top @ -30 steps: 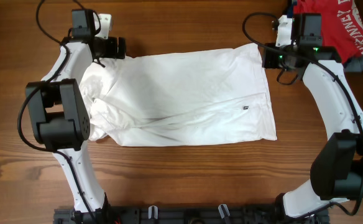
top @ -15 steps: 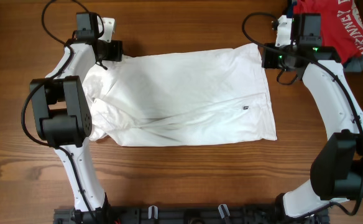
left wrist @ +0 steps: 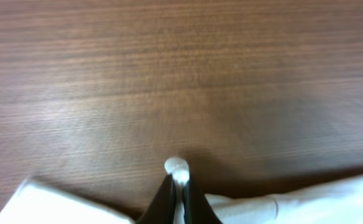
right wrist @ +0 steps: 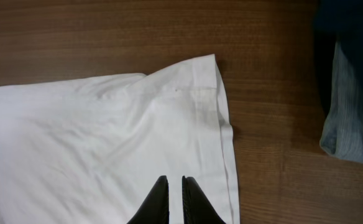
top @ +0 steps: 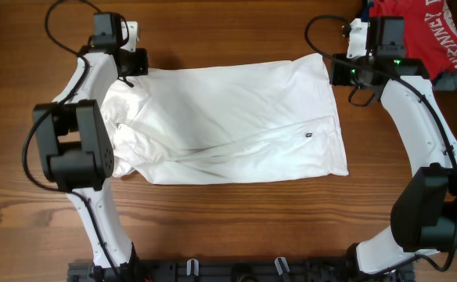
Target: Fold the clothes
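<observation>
Left jaws (left wrist: 177, 186) were clenched on a small white pinch of the T-shirt (top: 228, 125), the nub poking out at the tips in the left wrist view. Right jaws (right wrist: 172, 190) looked nearly closed over the fabric close to the hem corner; whether cloth was actually between them, cannot tell.

The shirt lay flat across the middle of the bench (top: 228, 227), plain side up. Its far edge ran between the two grippers, left at about 10 o'clock, right at about 2 o'clock overhead. The left end was rumpled.

To fold well, both arms should probably lift together, keep the far edge taut and level, and bring it toward 6 o'clock onto the near edge. Uneven lift would likely skew the fold.

A red garment (top: 420, 31) lay at 1 o'clock, and a blue garment (right wrist: 349, 106) sat just past the hem, apart from it.
</observation>
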Robot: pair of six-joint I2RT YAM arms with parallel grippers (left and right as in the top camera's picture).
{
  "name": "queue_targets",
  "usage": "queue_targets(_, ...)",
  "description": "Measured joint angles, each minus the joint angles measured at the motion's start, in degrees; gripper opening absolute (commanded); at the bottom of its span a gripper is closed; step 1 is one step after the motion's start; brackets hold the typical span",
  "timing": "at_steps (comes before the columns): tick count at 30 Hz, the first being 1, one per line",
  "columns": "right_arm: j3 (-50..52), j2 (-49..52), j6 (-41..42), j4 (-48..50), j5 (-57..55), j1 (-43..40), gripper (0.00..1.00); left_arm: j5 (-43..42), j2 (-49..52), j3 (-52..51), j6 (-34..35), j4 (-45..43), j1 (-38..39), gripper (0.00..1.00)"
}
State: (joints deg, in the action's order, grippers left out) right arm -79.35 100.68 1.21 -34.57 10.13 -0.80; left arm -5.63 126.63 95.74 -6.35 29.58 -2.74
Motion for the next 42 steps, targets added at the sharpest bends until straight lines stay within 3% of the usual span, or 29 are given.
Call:
queue_targets(9,0.0,0.0,0.0,-0.1,0.0,0.0,0.09,1.2,-11.1,0.4,7.6,20.2,1.0,0.04)
queue_targets(22,0.0,0.0,-0.1,-0.1,0.0,0.0,0.09,-0.7,-11.9,0.3,19.3,46.0,8.6,0.04)
queue_targets(23,0.0,0.0,-0.1,-0.1,0.0,0.0,0.09,-0.1,-11.9,0.2,20.8,47.8,8.8,0.08)
queue_targets(26,0.0,0.0,-0.1,0.0,0.0,0.0,0.09,1.5,-11.9,-1.1,23.7,50.6,8.5,0.91)
queue_targets(27,0.0,0.0,-0.1,-0.1,0.0,0.0,0.09,1.6,-11.9,-1.4,24.4,51.0,8.4,1.00)
queue_targets(34,0.0,0.0,-0.1,0.1,0.0,0.0,0.09,3.3,-11.9,-2.7,25.5,48.5,8.3,1.00)
queue_targets(42,0.0,0.0,-0.1,0.3,0.2,0.0,0.09,4.8,-11.9,-2.7,20.9,28.5,6.0,1.00)
